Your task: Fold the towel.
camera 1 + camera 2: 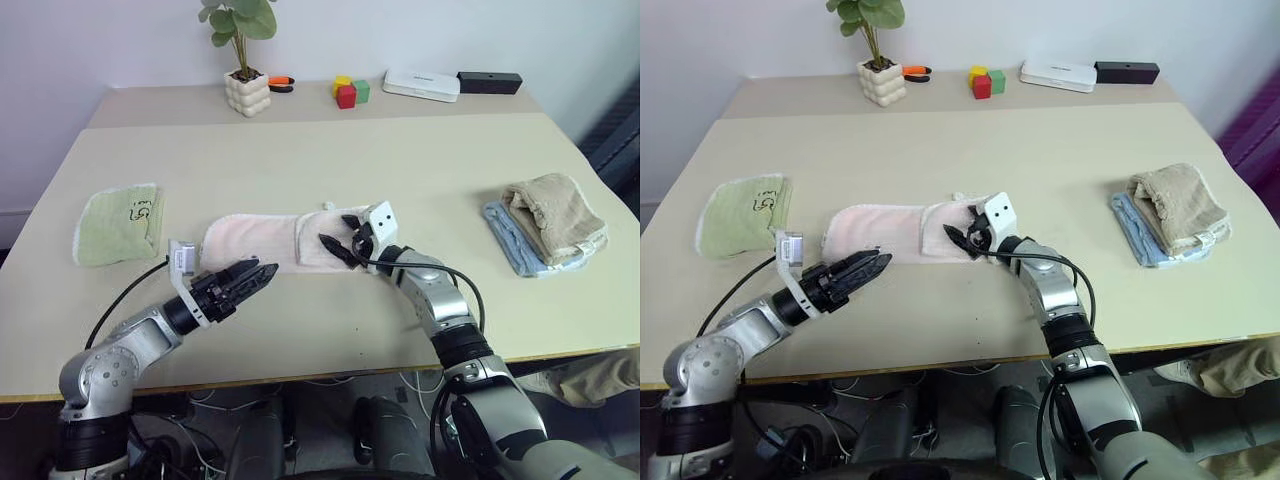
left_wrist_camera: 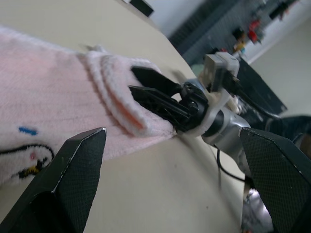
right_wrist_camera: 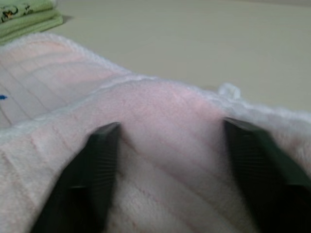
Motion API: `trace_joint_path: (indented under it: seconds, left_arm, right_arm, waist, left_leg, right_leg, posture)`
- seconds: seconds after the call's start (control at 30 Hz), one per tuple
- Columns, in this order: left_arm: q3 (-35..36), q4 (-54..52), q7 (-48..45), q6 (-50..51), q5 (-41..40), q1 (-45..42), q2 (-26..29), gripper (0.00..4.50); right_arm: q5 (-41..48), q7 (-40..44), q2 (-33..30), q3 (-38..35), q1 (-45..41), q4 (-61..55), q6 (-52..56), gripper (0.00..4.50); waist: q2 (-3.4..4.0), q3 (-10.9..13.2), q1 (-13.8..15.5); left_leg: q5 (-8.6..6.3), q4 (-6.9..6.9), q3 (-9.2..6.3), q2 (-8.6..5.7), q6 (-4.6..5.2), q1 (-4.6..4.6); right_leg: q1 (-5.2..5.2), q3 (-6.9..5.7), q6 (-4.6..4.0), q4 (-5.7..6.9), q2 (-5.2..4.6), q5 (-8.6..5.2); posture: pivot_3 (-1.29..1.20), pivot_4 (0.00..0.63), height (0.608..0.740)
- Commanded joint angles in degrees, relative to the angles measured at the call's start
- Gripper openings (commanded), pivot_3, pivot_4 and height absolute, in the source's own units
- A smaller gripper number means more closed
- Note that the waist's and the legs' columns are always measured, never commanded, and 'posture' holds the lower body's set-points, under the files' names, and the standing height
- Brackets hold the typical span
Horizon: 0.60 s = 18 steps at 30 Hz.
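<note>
Beige laminate table, matte, with a seam line running across it near the far side. White wall behind; the near edge runs under both arms.

The towel, pale pink terry, lies mid-table as a long strip running left to right. Its right end is folded back over itself into a double layer. White loop sticks out at the far edge of that fold.

Right gripper is at the folded end, low on the table, fingers spread apart and straddling the folded layer. The right wrist view shows pink terry between the two fingers. Cannot tell if they press the cloth.

Left gripper sits just in front of the towel's near edge, pointing to the right. The left wrist view shows its fingers wide apart with nothing between them; they are clear of the cloth.

Green cloth is folded at the left side, well apart from the towel. Beige towel sits on a blue cloth at the right, near that edge.

Far strip: potted plant, coloured blocks, white box, black box.

Bare table lies between the towel and the stacks on both sides, and behind the towel up to the seam.
</note>
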Motion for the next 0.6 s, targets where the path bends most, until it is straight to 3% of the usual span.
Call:
trace_joint_path:
  seconds: [0.03,0.27,0.4,0.6]
  left_arm:
    - [6.3,-2.47,10.85,2.4,-9.37,4.13,-2.68,4.5]
    - [8.13,-5.8,24.74,1.94,-19.23,9.2,-5.54,4.5]
    - [8.89,-6.59,33.55,-2.8,-23.51,9.69,-9.61,4.5]
    - [8.59,-1.82,42.18,-7.37,-26.15,6.7,-12.14,4.5]
  right_arm:
    - [4.33,4.08,-2.14,-2.47,-2.15,-7.94,2.67,4.42]
    - [10.49,9.6,-6.69,-5.61,-4.3,-16.88,8.33,4.42]
    - [9.55,19.01,-15.57,-2.97,-4.1,-20.84,9.42,4.42]
    - [8.82,19.1,-17.12,-3.42,-5.59,-17.82,8.55,4.42]
  waist:
    - [0.06,0.03,-0.03]
    - [0.04,0.05,0.42]
    - [0.04,0.05,0.52]
    - [0.03,0.05,0.37]
  left_leg:
    - [-0.01,-0.01,0.0,0.01,0.01,0.0]
    - [-0.12,-0.02,-0.04,0.0,-0.11,-0.05]
    - [-0.17,-0.02,-0.11,-0.02,-0.07,-0.07]
    - [-0.18,-0.05,-0.12,-0.03,-0.05,-0.08]
  right_leg:
    - [0.0,0.01,0.0,-0.01,-0.01,0.0]
    - [-0.03,-0.03,-0.15,-0.05,-0.05,-0.08]
    - [-0.02,-0.09,-0.17,-0.21,-0.11,-0.09]
    - [0.13,-0.19,-0.25,-0.52,-0.05,-0.06]
  posture:
    - [0.0,0.15,0.74]
    - [0.0,0.15,0.74]
    - [0.0,0.15,0.74]
    - [0.0,0.15,0.74]
